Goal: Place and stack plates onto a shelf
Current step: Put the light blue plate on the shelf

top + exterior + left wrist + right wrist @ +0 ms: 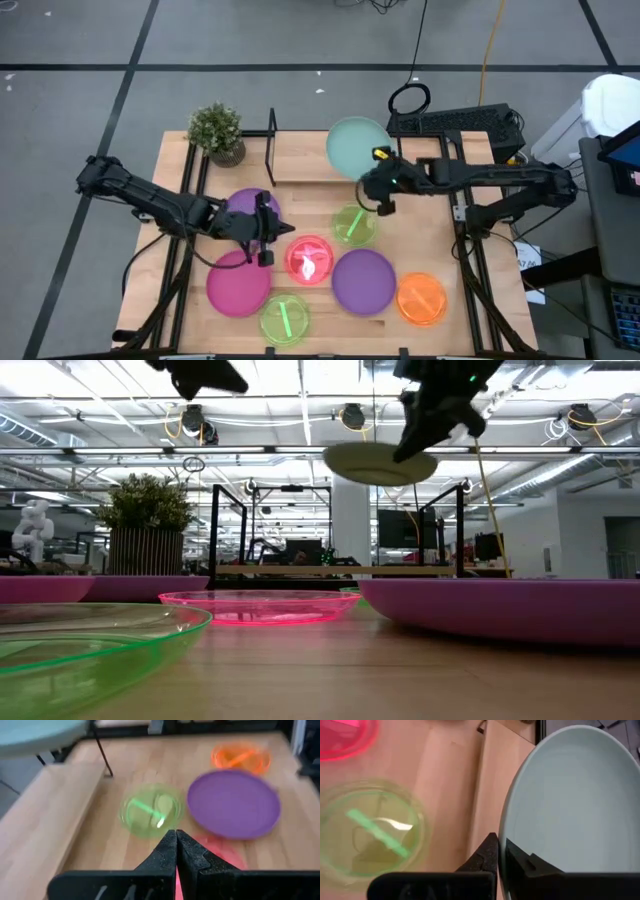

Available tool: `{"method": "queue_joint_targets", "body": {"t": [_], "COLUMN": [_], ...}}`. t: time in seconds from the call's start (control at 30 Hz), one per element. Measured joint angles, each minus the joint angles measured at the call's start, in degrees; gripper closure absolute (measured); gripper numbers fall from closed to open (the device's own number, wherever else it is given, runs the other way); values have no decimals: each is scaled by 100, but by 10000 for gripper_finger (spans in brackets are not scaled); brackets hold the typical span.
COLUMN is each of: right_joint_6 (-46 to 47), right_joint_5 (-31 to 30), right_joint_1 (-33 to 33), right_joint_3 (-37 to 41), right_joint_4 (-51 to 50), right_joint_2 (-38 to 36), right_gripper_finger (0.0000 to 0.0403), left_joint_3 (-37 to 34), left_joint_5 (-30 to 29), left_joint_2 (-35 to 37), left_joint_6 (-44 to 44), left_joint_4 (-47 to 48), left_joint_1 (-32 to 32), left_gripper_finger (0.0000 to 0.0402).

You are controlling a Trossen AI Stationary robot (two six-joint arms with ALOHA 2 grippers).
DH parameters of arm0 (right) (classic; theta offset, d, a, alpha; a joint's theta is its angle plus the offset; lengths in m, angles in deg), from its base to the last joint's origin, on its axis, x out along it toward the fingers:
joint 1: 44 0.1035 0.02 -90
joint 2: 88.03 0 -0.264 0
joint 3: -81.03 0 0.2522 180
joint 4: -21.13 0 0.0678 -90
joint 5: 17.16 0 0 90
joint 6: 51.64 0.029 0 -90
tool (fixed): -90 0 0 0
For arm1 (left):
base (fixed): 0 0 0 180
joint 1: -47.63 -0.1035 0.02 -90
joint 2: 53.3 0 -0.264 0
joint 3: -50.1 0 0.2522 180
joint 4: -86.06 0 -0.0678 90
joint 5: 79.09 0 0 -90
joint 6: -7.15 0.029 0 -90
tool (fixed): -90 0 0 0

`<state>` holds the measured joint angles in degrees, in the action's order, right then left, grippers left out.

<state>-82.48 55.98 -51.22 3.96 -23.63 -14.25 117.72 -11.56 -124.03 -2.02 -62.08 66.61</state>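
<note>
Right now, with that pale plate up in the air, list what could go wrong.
1. The right hand pinches the teal plate only at its rim, so it may tip or slip out.
2. The plate hangs over the shelf end; it could catch the black upright going down.
3. The left hand hovers shut just short of the red plate, near the right arm's path.

a small green plant in a pot (pixel 217 132) sits at a far corner of the wooden tabletop (pixel 300 155). a black keyboard (pixel 455 122) lies past the far edge. a yellow cord (pixel 489 40) runs over the grey floor (pixel 250 40).
</note>
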Motion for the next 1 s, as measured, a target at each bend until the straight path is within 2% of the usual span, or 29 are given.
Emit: {"method": "queue_joint_targets", "body": {"t": [0.2, 0.57, 0.83, 1.0], "right_joint_6": [-291, -389, -294, -371], "right_joint_5": [321, 630, 970, 960], "right_joint_1": [-623, -1236, -1428, -1474], "right_joint_3": [0, 0, 241, 654], "right_joint_4": [126, 307, 514, 1105], "right_joint_2": [554, 1375, 1431, 1431], "right_gripper_finger": [403, 403, 403, 401], "left_joint_3": [-4, -4, -4, -4], "left_joint_5": [37, 53, 56, 55], "left_joint_2": [-344, -361, -361, -361], "left_joint_6": [-2, -107, -162, -197], "left_joint_4": [-65, -34, -29, -29], "left_joint_1": [0, 52, 130, 140], "left_gripper_finger": [400, 400, 400, 400]}}
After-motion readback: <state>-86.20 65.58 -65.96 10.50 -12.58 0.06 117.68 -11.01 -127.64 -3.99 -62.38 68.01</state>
